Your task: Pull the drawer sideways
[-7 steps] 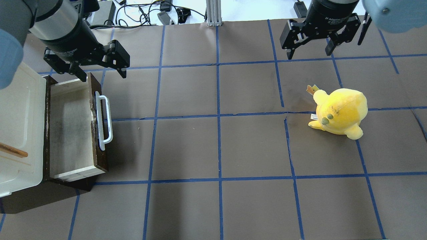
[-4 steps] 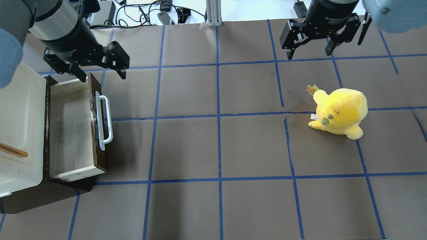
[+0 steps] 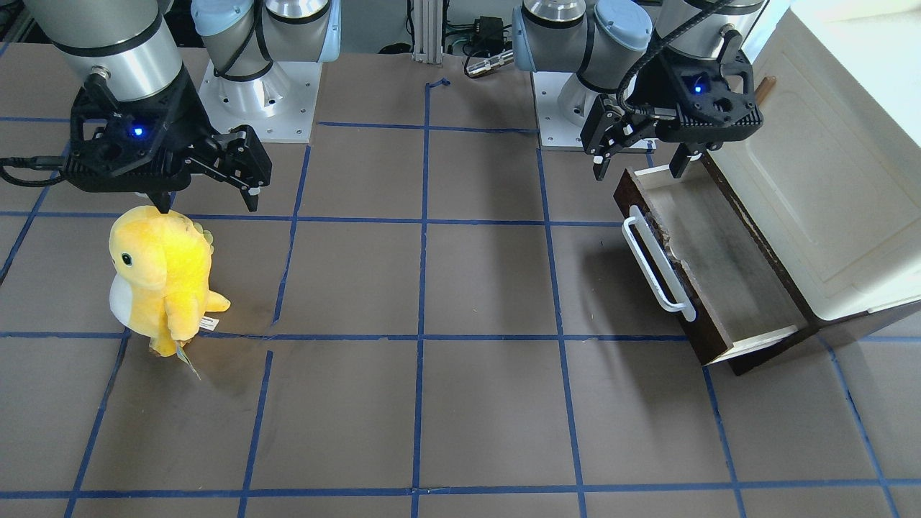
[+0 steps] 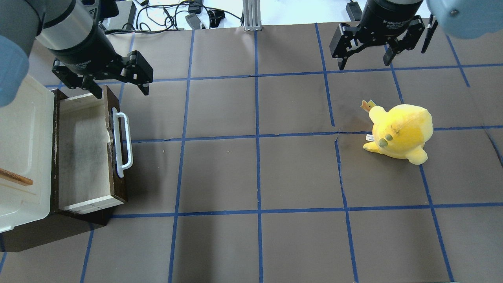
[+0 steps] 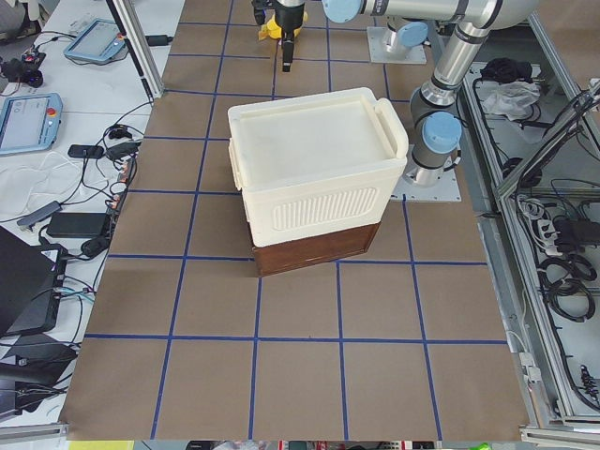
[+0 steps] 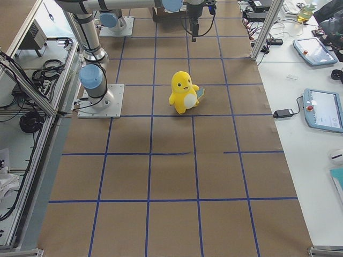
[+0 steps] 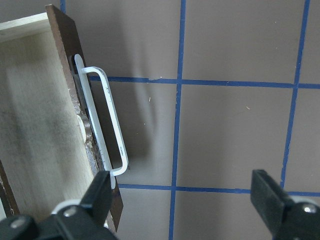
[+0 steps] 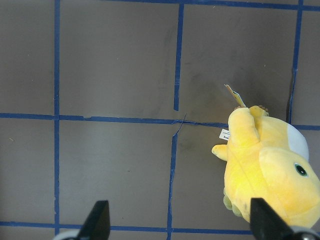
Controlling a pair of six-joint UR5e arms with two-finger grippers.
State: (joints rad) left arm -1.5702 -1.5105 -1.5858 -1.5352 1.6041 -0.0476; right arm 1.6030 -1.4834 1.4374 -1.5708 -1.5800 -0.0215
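Observation:
The drawer stands pulled out of the cream-white cabinet at the table's left. It has a dark brown front, a long white bar handle and a greyish floor. It also shows in the front-facing view and the left wrist view, with the handle there too. My left gripper is open and empty, above the drawer's far end, touching nothing. In the front-facing view it hangs over the other end. My right gripper is open and empty at the far right.
A yellow plush toy stands on the right half of the table, near my right gripper; it shows in the right wrist view too. A small brown wooden handle sticks out on the cabinet. Blue tape lines grid the brown table.
My left gripper has stayed above the drawer's far end, still open. The drawer, the plush toy and my right gripper have not moved.

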